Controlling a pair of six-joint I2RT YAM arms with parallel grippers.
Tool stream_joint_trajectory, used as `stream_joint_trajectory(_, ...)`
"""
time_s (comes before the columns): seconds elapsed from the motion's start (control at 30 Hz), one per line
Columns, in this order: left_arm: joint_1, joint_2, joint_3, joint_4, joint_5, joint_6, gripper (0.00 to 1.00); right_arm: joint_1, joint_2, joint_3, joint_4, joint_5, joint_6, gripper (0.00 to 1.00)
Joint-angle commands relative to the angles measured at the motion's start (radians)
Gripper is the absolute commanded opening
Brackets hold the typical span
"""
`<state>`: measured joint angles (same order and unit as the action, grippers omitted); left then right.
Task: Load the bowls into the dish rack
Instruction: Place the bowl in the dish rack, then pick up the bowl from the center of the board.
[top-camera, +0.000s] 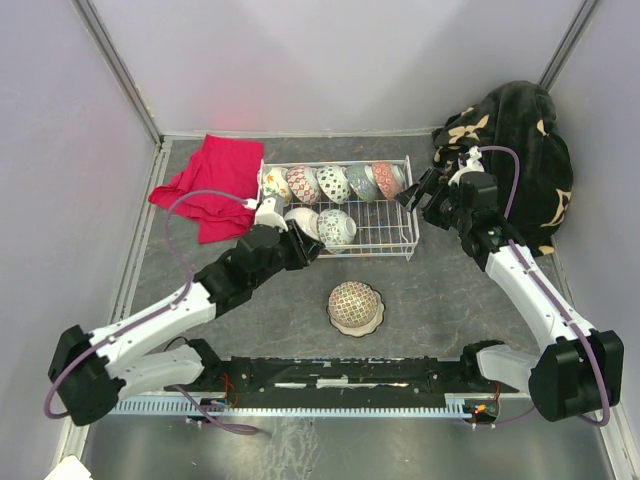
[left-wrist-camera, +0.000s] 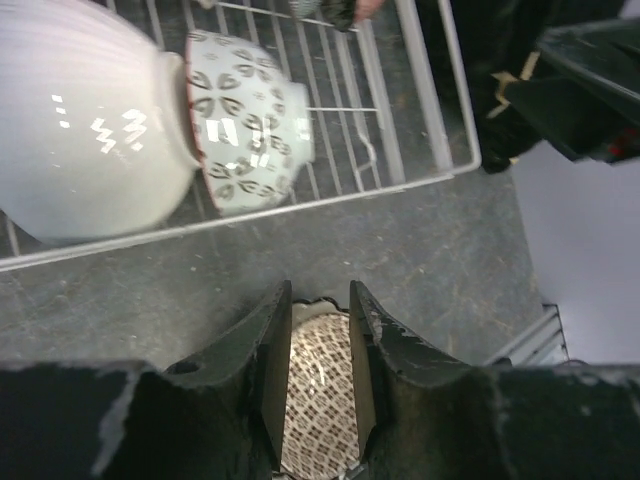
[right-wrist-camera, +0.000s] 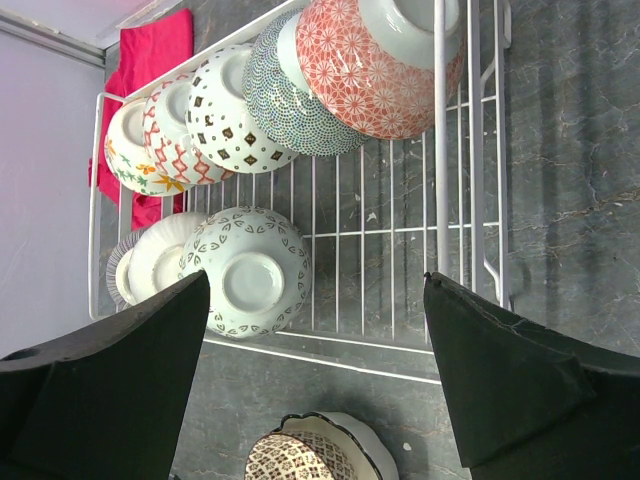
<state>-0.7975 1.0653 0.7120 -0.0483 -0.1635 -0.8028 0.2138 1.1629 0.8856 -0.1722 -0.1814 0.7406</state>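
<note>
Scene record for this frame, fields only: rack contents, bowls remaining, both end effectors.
dish rack: white wire
rack bowls: eight; five in back, three in front
table bowl: one, brown-patterned, not yet loaded
left end effector: beside front row, jaws slightly apart, empty
right end effector: open wide, empty, at rack's right end
red cloth: left of rack

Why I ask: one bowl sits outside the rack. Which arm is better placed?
Probably left: the left pincer is opening, the patterned bowl in view between its fingers; the right pincer has it only at the edge of its view.
</note>
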Motion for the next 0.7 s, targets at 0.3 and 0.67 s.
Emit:
stream_joint_trajectory(0.3,-0.374,-0.035,0.06,-0.138,-0.238,0.083,0.71,-0.005,-0.013,0.025,0.037,0.006,-0.004,0.95)
stream_joint_trajectory(0.67,-0.64,0.266,0.218,-0.252,-0.407,0.056,0.71,-0.006,-0.035,0.026,0.015,0.033,-0.01,0.95)
